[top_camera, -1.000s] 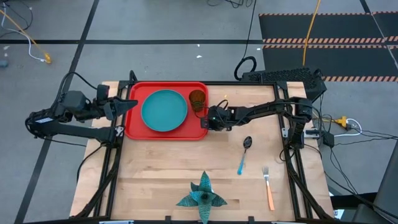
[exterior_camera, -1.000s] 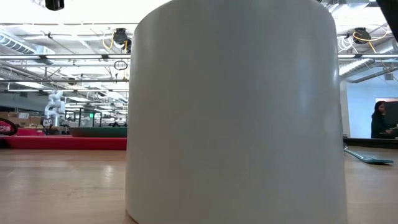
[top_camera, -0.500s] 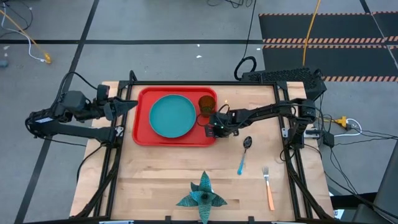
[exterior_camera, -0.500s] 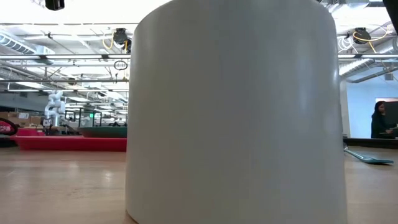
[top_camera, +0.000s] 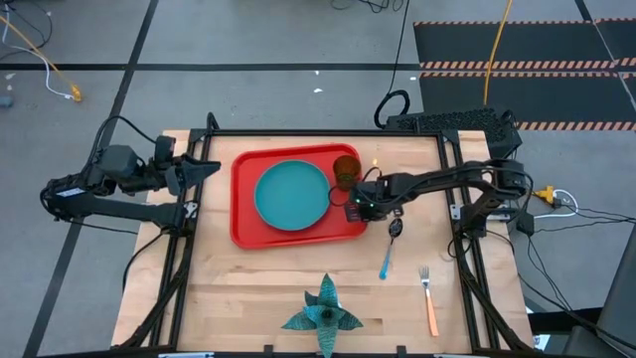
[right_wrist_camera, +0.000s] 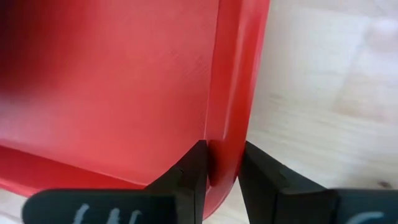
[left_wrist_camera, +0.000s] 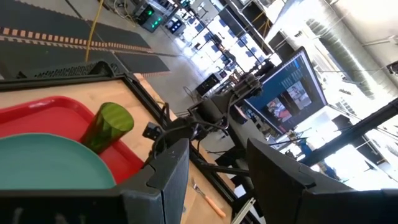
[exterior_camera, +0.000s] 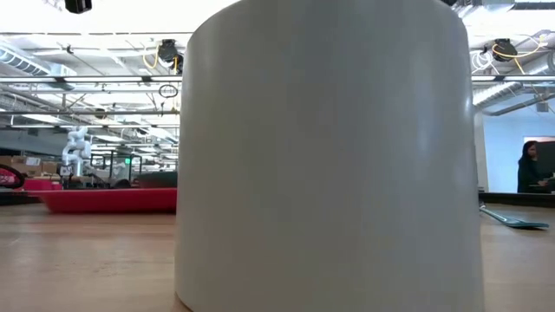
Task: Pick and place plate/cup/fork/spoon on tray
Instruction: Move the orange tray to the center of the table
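From above, the right tool (top_camera: 360, 206) clenches the rim of the large red plastic tray (top_camera: 243, 219) on the wooden worktop (top_camera: 248, 288); round teal plate (top_camera: 291, 195) and amber cup (top_camera: 345, 167) sit inside. Left tool (top_camera: 204, 167) released. Right wrist: fingers (right_wrist_camera: 189, 171) pinch the rim.

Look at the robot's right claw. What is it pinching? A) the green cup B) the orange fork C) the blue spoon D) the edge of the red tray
D: in the right wrist view the right gripper has one finger on each side of the raised rim of the red tray, while the fork and spoon lie on the table.
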Robot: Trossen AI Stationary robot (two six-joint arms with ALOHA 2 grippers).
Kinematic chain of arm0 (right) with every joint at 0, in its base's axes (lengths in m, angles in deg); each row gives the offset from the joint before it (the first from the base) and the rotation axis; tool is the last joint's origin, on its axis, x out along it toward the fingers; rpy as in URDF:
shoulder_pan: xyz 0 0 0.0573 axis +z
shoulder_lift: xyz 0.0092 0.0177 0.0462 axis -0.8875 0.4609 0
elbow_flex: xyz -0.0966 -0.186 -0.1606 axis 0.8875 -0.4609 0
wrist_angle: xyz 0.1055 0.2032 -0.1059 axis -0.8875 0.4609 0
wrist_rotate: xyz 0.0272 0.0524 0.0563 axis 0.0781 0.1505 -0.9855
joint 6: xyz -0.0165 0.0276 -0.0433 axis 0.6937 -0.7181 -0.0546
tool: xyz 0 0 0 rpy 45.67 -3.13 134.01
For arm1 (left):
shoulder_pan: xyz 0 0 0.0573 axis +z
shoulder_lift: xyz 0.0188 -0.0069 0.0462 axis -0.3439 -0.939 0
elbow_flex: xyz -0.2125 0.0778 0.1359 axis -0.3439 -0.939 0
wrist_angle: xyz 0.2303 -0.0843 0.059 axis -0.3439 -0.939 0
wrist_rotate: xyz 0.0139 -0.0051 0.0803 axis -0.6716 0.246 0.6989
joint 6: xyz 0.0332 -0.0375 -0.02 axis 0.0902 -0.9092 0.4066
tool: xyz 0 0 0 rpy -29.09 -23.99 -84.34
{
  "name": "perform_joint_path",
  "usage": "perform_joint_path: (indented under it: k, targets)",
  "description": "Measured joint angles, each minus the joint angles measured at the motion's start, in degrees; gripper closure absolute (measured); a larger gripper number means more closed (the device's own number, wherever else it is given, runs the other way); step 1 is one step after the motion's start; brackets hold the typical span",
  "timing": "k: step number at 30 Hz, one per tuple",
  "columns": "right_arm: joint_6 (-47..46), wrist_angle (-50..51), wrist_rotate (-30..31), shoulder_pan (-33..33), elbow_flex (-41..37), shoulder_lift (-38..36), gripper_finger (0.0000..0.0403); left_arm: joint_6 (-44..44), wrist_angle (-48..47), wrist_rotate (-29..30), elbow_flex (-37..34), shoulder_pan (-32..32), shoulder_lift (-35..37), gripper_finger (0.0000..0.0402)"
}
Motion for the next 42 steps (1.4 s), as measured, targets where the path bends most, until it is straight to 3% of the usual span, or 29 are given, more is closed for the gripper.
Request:
perform_joint_path:
  k: [9, 18, 24, 42]
  targets:
    - [-6.0, -0.1, -3.2, 5.7, -4.6, -1.2, 0.0334, 0.0, 0.0, -1.4, 0.0, 0.0, 0.0, 0.0238]
    - [-15.5, -0.2, -2.2, 11.8, -4.8, -1.2, 0.0334, 0.0, 0.0, -1.5, 0.0, 0.0, 0.0, 0.0238]
    - [-25.7, 0.0, 0.9, 13.3, -4.8, -1.2, 0.0334, 0.0, 0.0, -1.5, 0.0, 0.0, 0.0, 0.0238]
    - [-43.1, -1.2, 3.4, 14.9, -7.0, -1.3, 0.0334, -0.5, 0.0, -5.5, 0.0, 0.0, 0.0, 0.0238]
